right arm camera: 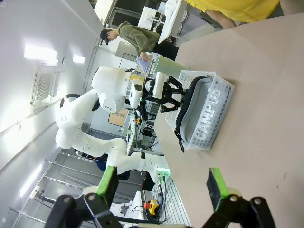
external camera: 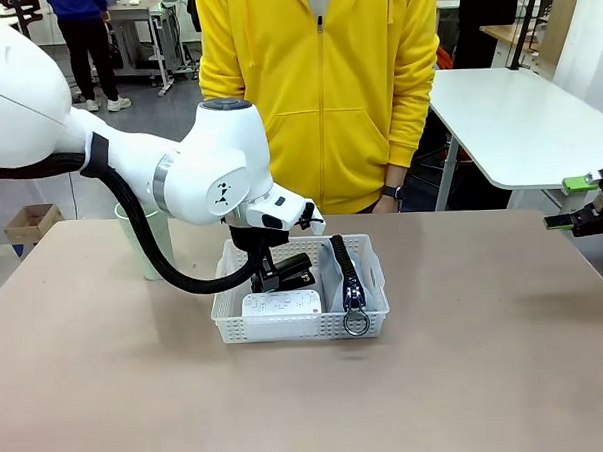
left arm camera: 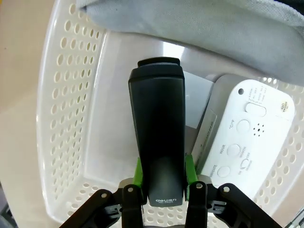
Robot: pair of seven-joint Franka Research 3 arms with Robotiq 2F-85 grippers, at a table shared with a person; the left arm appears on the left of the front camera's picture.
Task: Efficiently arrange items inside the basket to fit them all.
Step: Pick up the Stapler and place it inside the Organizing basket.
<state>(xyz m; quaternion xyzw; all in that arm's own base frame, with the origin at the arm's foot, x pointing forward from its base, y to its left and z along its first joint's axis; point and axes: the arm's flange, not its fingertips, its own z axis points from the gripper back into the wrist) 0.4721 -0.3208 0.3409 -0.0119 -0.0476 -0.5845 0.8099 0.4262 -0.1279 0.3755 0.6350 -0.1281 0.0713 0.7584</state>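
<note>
The white lattice basket (external camera: 235,314) sits mid-table. Inside it, my left gripper (external camera: 282,275) is shut on the small black stapler (external camera: 295,269), held low at the basket's left side. In the left wrist view the green pads (left arm camera: 138,172) clamp the stapler (left arm camera: 159,137) above the basket floor (left arm camera: 114,137). The white box (external camera: 282,305) lies at the front left of the basket, next to the stapler (left arm camera: 242,137). The grey pouch (external camera: 334,275) with its black zipper fills the right side. The pale green cup (external camera: 137,243) stands on the table left of the basket. My right gripper (external camera: 573,204) hovers open at the far right.
A person in a yellow hoodie (external camera: 321,95) stands at the far edge behind the basket. The left arm's black cable (external camera: 173,272) loops down beside the basket. A white side table (external camera: 517,116) stands at back right. Bare tabletop (external camera: 468,379) lies in front and to the right.
</note>
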